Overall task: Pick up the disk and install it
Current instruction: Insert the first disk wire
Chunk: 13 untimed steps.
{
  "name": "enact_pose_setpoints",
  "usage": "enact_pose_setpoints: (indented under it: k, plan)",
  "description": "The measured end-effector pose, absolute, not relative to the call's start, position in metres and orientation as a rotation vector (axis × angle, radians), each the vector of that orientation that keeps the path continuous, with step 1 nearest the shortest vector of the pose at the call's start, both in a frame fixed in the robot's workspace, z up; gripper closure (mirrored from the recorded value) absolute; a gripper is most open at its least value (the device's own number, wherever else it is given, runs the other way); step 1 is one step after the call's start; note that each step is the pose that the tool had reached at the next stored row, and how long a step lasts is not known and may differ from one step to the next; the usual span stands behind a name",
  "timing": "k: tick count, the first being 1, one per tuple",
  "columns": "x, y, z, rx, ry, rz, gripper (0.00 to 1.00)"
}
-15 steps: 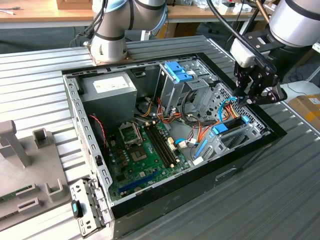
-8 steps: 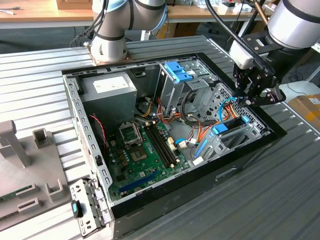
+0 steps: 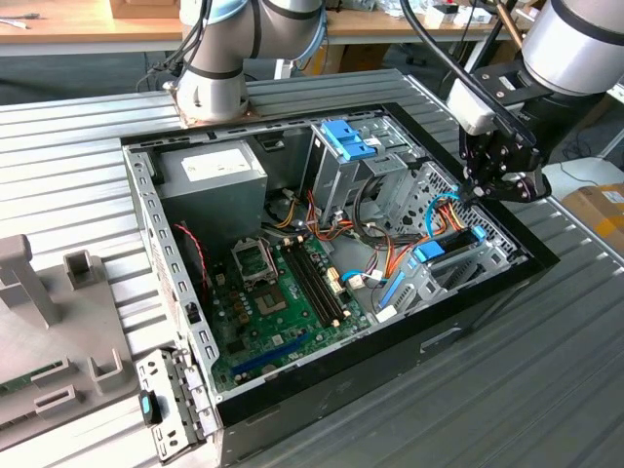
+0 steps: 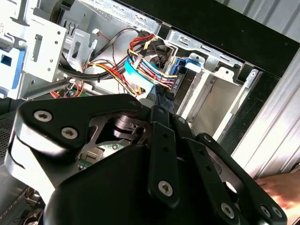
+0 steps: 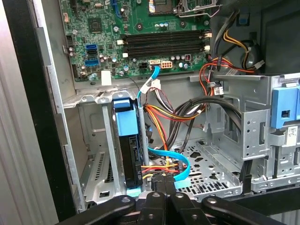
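The disk (image 5: 127,140), a dark body in a bright blue carrier, stands on edge in the metal drive bay (image 5: 96,154) at the corner of the open computer case. In the exterior view the disk (image 3: 450,245) lies in that bay at the case's right end. My gripper (image 3: 475,192) hangs just above the disk's cabled end. Its black fingers are shut, with the tips (image 5: 162,180) pressed together among the red, yellow and blue cables (image 5: 166,164) beside the disk. In the second wrist view the gripper (image 4: 161,96) points down into that cable bundle. Whether anything is pinched is hidden.
The motherboard (image 3: 283,283) covers the case floor, with the power supply (image 3: 214,175) at the back. A tall metal cage with a blue clip (image 3: 346,141) stands mid-case. A grey fixture (image 3: 39,292) sits at the exterior view's left. A person's hand (image 4: 281,190) is near the case's outer wall.
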<state>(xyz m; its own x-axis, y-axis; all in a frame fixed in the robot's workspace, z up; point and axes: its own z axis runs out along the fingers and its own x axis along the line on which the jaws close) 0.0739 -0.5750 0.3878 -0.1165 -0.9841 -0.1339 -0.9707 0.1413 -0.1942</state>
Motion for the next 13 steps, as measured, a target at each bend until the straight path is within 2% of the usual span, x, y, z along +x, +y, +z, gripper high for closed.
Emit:
enact_pose_setpoints:
  k: [13]
  plan:
    - [0.0674, -0.5766, 0.3807, -1.917, 2.187, -0.086, 0.89]
